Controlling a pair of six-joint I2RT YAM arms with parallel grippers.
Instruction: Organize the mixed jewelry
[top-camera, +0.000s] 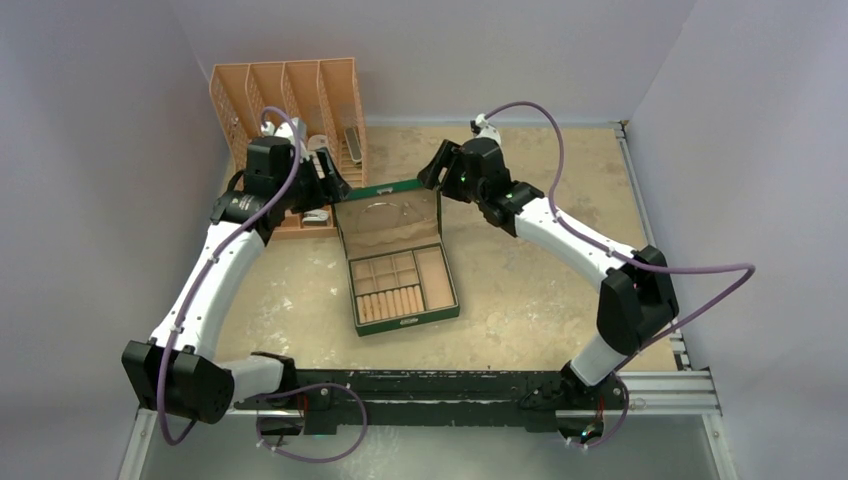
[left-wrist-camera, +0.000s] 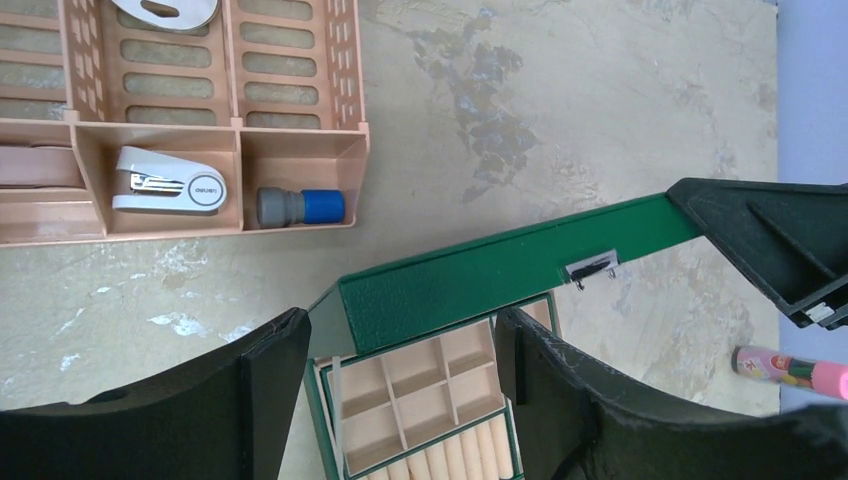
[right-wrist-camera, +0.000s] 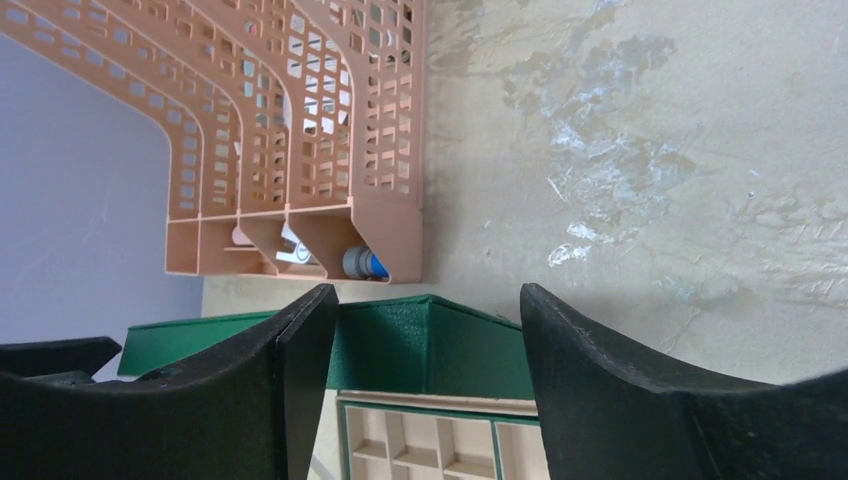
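Observation:
A green jewelry box (top-camera: 405, 290) stands open in the middle of the table, its lid (top-camera: 390, 205) raised at the far side. The beige compartments (left-wrist-camera: 420, 385) and the row of ring rolls (top-camera: 390, 302) look bare. No mixed jewelry shows clearly in any view; only a thin pale arc (top-camera: 383, 204) crosses the inside of the lid. My left gripper (left-wrist-camera: 400, 355) is open around the lid's left corner (left-wrist-camera: 345, 300). At the lid's right corner (right-wrist-camera: 430, 345) my right gripper (right-wrist-camera: 425, 310) is open too. Neither holds anything.
A peach file organizer (top-camera: 290, 95) stands at the back left. Its low front tray (left-wrist-camera: 300, 150) holds a white stapler (left-wrist-camera: 165, 185) and a grey-and-blue cylinder (left-wrist-camera: 300, 207). A small pink-capped bottle (left-wrist-camera: 790, 368) lies on the table far to the right of the box.

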